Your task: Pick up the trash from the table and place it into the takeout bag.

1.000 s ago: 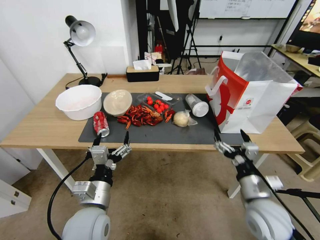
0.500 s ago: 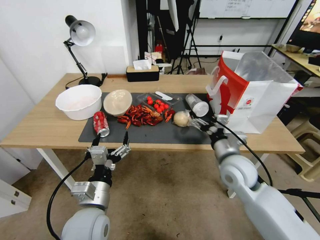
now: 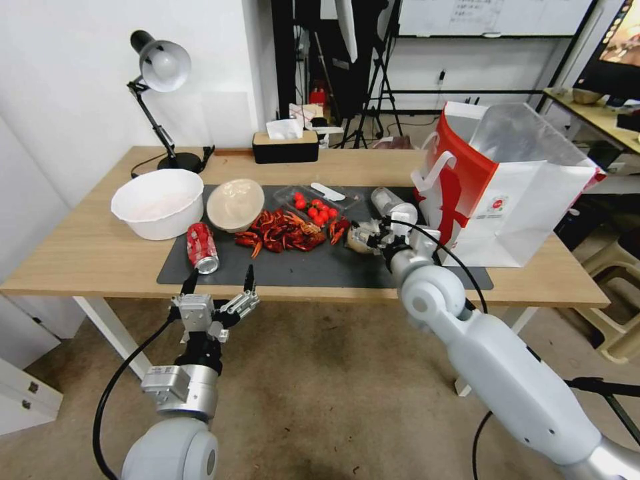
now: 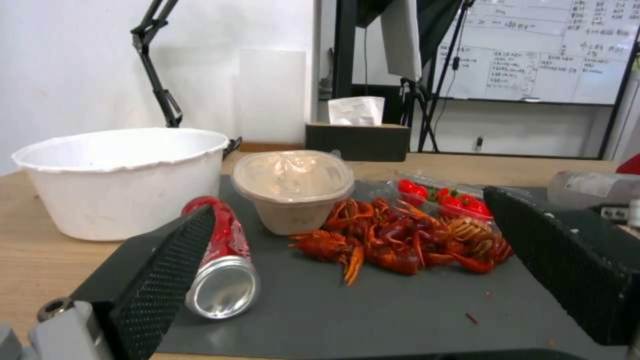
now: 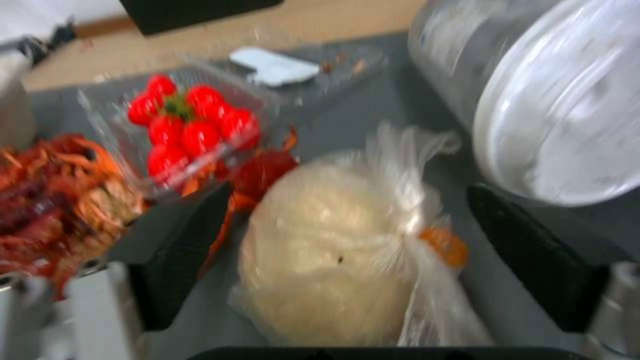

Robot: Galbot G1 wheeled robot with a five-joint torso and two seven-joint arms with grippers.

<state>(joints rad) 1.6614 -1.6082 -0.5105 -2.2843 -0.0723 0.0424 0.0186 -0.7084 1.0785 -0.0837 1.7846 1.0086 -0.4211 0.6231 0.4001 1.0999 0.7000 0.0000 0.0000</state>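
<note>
Right wrist view: right gripper [image 5: 340,260] spread open astride beige wad [image 5: 327,250] on dark mat [image 3: 300,270], clear lidded cup [image 5: 540,95] just beside, risk of nudging on closing; left gripper [image 3: 217,287] open, idle.

No writing, label or number can be read

My right hand [image 3: 371,235] is out over the dark mat [image 3: 300,267] on the worktop [image 3: 87,257], right at the beige wad [image 3: 358,237]. The clear cup [image 3: 393,205] lies on its side just behind it. The big white and red bag [image 3: 507,193] stands close by. My left hand [image 3: 219,280] waits with its fingers apart, in front of the worktop's edge near the red can [image 3: 201,247].
</note>
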